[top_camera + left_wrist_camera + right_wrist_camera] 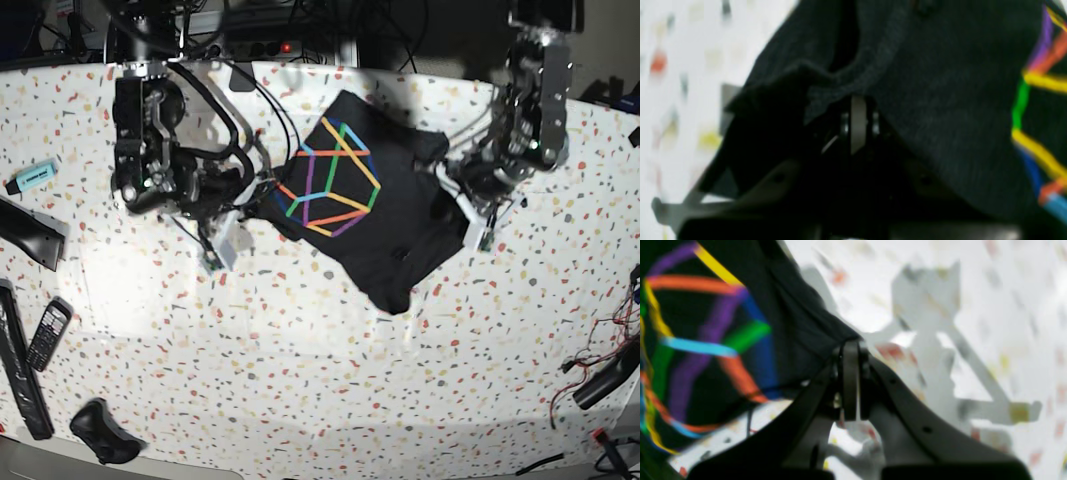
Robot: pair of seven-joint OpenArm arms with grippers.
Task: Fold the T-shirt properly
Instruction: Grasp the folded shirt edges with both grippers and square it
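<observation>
The large black cloth T-shirt with the rainbow line print (375,205) hung stretched between the two arms above the white speckled table (320,380), print side up. Its long axis ran from the right gripper (850,340), at the base view's left, across to the left gripper (858,100) at that view's right. Each gripper's jaws were pressed together on an edge of the cloth: the right wrist view showed a pinched corner, the left wrist view a hem. Both arms were equally engaged. A loose tail of fabric drooped toward the table near the left arm, judged liable to crumple on lay-down. A dark handset (47,335), a teal marker (32,177) and a black clump (103,433) lay well apart; nothing obstructed the table beneath.
</observation>
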